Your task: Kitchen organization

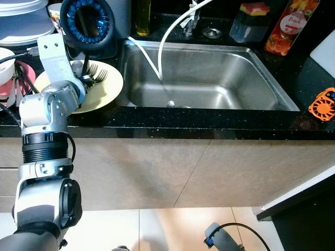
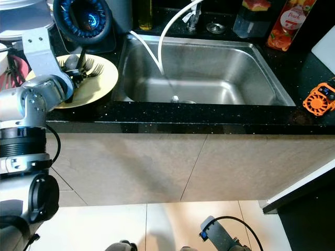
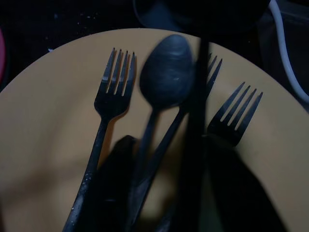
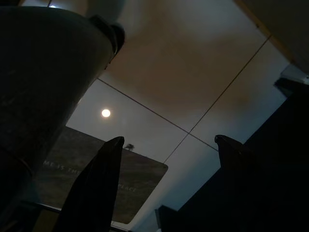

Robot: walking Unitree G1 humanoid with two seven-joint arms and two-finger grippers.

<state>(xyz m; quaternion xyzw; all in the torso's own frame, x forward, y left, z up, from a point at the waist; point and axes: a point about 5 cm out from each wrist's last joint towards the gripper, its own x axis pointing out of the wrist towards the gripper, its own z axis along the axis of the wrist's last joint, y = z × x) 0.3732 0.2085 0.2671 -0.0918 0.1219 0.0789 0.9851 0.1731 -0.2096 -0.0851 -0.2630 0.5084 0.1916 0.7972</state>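
Step in hand, as judged: cutlery pickup from yellow plate (image 1: 112, 83), on bench left of sink (image 1: 204, 78).

Left gripper (image 3: 159, 159) low over plate, fingers (image 3: 113, 179) spread, straddling handles of spoon (image 3: 166, 72) and forks (image 3: 113, 92); nothing pinched yet.

Blue-ringed holder (image 1: 86, 23) just beyond plate, far-left.

Right gripper (image 4: 166, 183) hangs idle over floor, fingers apart, empty.

Next move calls for: centre on single handle, lower, press fingers together. Risk: overlapping handles, several pieces lifted together.
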